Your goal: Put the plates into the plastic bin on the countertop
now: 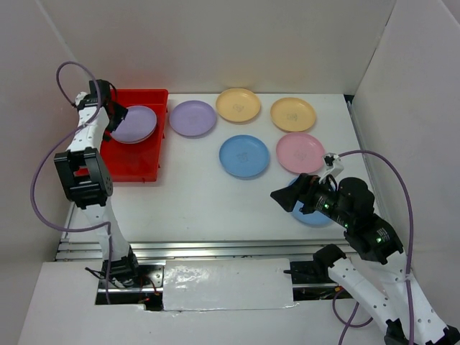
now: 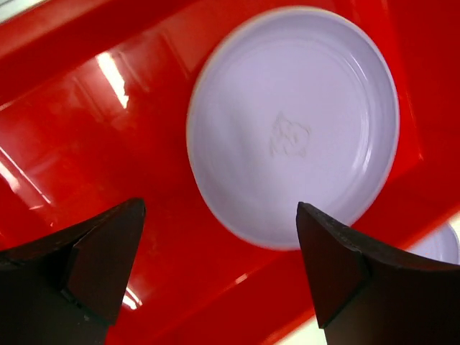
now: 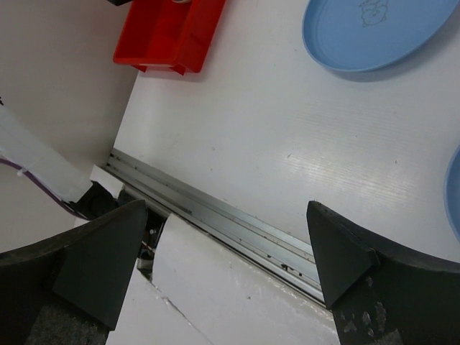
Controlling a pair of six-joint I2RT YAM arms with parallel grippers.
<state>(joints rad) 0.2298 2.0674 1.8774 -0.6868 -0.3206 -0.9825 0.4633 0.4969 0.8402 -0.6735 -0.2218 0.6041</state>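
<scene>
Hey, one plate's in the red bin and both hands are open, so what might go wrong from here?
1. The purple plate fills most of the red bin's far end, so later plates must stack or squeeze in. One might catch the rim and tip out.
2. The blue plate beside the right hand lies flat on the countertop. The open fingers may push it along rather than grip it.

I see the bin (image 2: pixel 72 129) as glossy plastic, the plate (image 2: pixel 287 129) in it smooth, the countertop (image 3: pixel 287 129) matt, the rail (image 3: pixel 237 233) metal.
</scene>
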